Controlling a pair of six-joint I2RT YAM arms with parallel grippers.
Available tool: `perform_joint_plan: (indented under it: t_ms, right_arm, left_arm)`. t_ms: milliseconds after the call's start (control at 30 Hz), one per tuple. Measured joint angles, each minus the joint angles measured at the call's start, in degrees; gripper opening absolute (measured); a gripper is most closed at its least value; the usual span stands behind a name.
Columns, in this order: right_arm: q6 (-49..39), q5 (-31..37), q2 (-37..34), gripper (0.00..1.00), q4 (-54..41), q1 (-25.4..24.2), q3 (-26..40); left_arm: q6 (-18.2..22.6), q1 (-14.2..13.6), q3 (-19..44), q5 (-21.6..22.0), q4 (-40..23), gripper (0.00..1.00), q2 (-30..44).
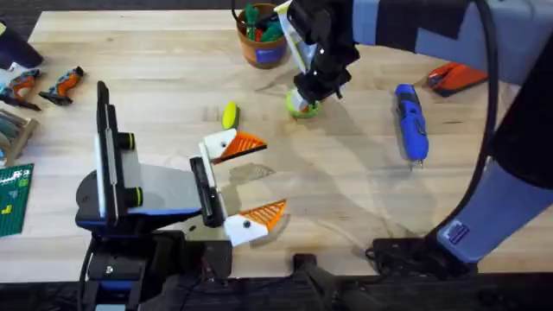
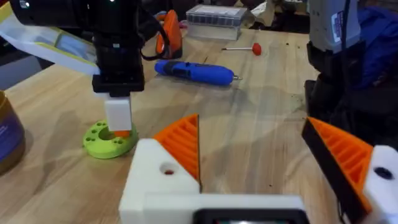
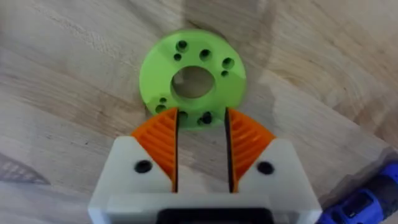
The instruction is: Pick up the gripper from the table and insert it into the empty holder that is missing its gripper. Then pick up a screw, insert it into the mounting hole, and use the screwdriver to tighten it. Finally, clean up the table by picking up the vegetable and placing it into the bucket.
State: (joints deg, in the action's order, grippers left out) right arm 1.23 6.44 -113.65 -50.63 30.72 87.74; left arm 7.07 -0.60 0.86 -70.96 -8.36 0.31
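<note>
My right gripper hangs low over a lime-green disc with holes, open, its orange pads at the disc's near rim with the screw between them. The left wrist view shows it just above that disc. My left gripper is wide open and empty over the table's middle. The yellow vegetable lies just beyond it. The blue screwdriver lies to the right. At the back stands the bucket, with things in it. The loose gripper and the empty holder are out of view.
A red object lies at the far right, and orange-handled tools at the far left. A thin rod with a red handle and a clear box lie beyond the screwdriver. A green board lies at the left edge.
</note>
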Motion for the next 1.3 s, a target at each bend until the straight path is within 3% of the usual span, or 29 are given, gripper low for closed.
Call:
perform_joint_plan:
  t_ms: [300,633,1100,1300]
  right_arm:
    - [0.00,0.02,0.00,0.252,0.05,0.00,0.00]
    - [0.07,0.39,0.00,0.013,0.05,-0.11,0.00]
    - [-0.02,0.39,0.02,0.007,-0.27,-0.15,0.17]
    - [-0.02,0.39,1.71,0.007,-4.77,-0.15,3.45]
  left_arm:
    - [0.00,0.00,0.00,0.00,0.00,0.985,0.00]
    - [0.00,0.00,0.00,0.00,0.00,0.985,-0.01]
    - [0.00,0.00,0.00,0.00,0.00,0.985,-0.02]
    - [0.00,0.00,0.00,0.00,0.00,0.985,-0.02]
